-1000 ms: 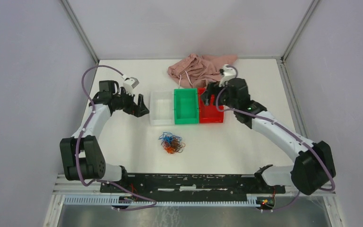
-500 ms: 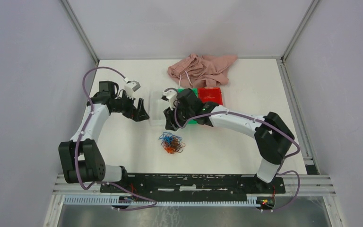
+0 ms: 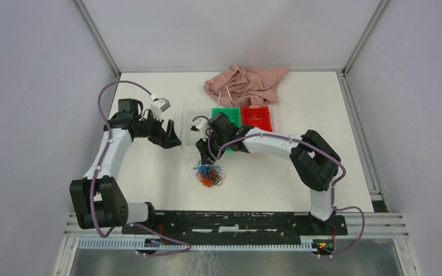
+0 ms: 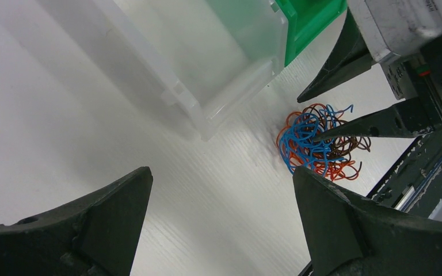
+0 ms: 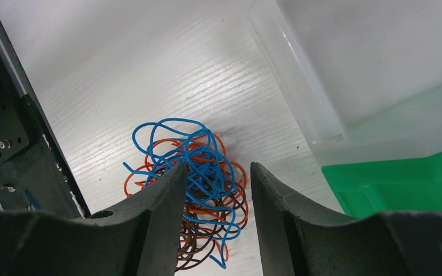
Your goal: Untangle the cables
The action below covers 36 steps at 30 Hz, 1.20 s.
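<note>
The cables [image 3: 209, 174] lie as one tight orange, blue and brown tangle on the table [image 3: 149, 172], just near of the clear bin [image 5: 299, 80]. The right gripper [image 5: 216, 168] is lowered onto the tangle's far side with its jaws partly apart and blue loops between them, and nothing is seen clamped. The left gripper [image 4: 220, 172] is spread wide and empty, off to the left. If several strands are pinched at once, the whole clump is likely to be lifted as one, since nothing pins it down, and knots could be drawn tighter or snagged on the bin wall.
</note>
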{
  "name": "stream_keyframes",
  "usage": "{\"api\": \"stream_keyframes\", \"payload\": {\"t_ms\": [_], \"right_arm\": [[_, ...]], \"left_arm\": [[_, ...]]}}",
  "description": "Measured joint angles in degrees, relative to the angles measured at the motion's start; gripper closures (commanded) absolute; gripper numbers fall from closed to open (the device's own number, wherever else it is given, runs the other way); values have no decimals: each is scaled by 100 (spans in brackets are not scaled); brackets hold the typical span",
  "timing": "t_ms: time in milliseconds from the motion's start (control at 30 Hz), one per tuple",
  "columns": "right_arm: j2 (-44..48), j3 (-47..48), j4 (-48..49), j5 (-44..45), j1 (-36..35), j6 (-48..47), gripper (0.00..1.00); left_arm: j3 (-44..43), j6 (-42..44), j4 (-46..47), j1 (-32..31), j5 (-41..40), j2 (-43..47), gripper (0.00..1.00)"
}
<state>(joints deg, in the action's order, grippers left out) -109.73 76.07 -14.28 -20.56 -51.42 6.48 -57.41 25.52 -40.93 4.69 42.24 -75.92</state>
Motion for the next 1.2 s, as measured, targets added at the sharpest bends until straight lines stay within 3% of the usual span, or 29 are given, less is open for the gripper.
{"api": "stream_keyframes", "payload": {"t_ms": [100, 167, 333, 533, 700, 933, 1200], "right_arm": [[-76, 42, 2, -13, -13, -50, 53], [-116, 63, 15, -22, -22, -70, 61], [-168, 70, 68, -44, -35, -120, 99], [-87, 149, -37, -57, -57, -70, 100], [533, -11, -33, -55, -92, 116, 100], [1475, -337, 345, -343, -153, 785, 100], [1620, -522, 682, -951, -203, 1530, 100]], "left_arm": [[-4, 57, -79, 0, 9, 13, 1], [-4, 85, -103, 0, 13, 46, 1], [-4, 118, -107, 0, 15, 214, 1], [-4, 157, -122, 0, 15, 293, 1], [87, 363, -188, 0, 225, 568, 1], [625, 1088, -599, -205, 597, 1377, 1], [1099, 1670, -422, -463, 636, 2728, 4]]}}
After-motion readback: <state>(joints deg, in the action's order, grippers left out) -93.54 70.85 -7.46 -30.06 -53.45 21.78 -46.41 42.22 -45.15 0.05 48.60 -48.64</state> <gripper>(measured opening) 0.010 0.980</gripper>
